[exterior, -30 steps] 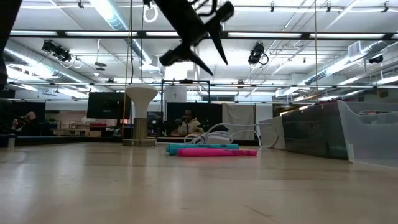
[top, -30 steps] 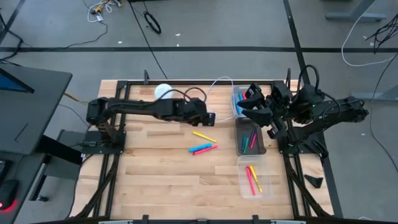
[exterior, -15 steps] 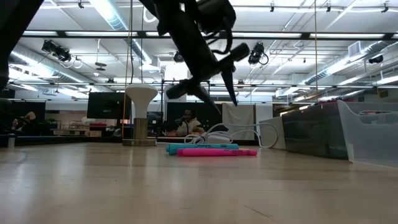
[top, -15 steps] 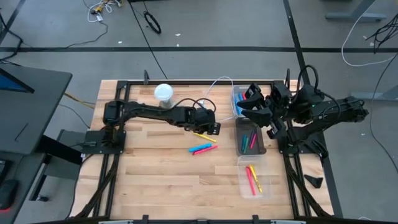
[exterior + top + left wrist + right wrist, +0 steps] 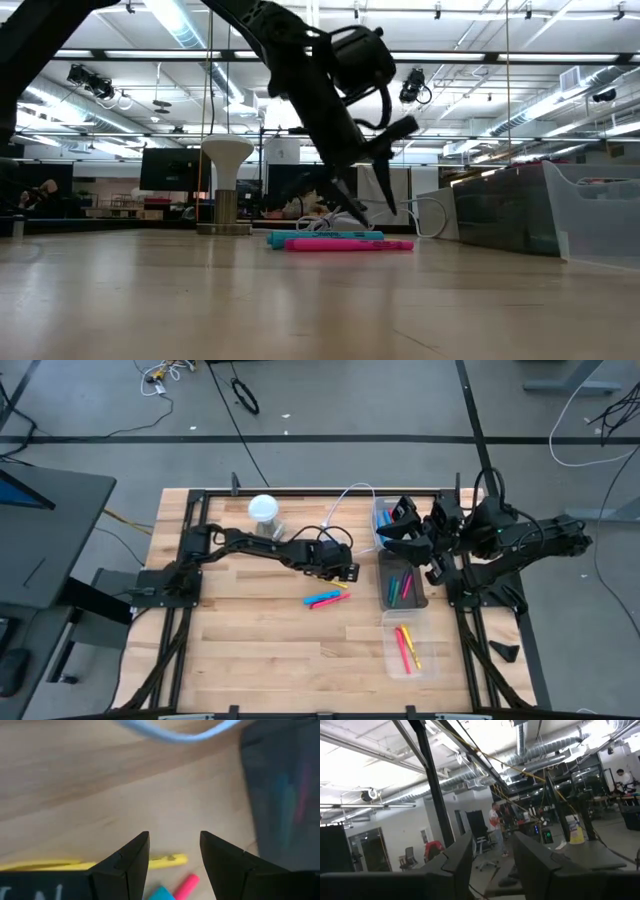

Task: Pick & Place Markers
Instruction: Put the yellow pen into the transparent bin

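Left gripper (image 5: 347, 571) low over the bench (image 5: 250, 640), jaws open with nothing between them, directly above the yellow marker (image 5: 159, 861), not touching it. Just beside that yellow marker, the pink marker (image 5: 330, 599) and the blue marker (image 5: 316, 601), lying together on the bench. More markers (image 5: 400, 586) inside the dark bin (image 5: 384, 592), others in the clear bin (image 5: 425, 668) near it. Right gripper (image 5: 392, 532) waiting above the far clear bin (image 5: 379, 518), jaws open, empty.
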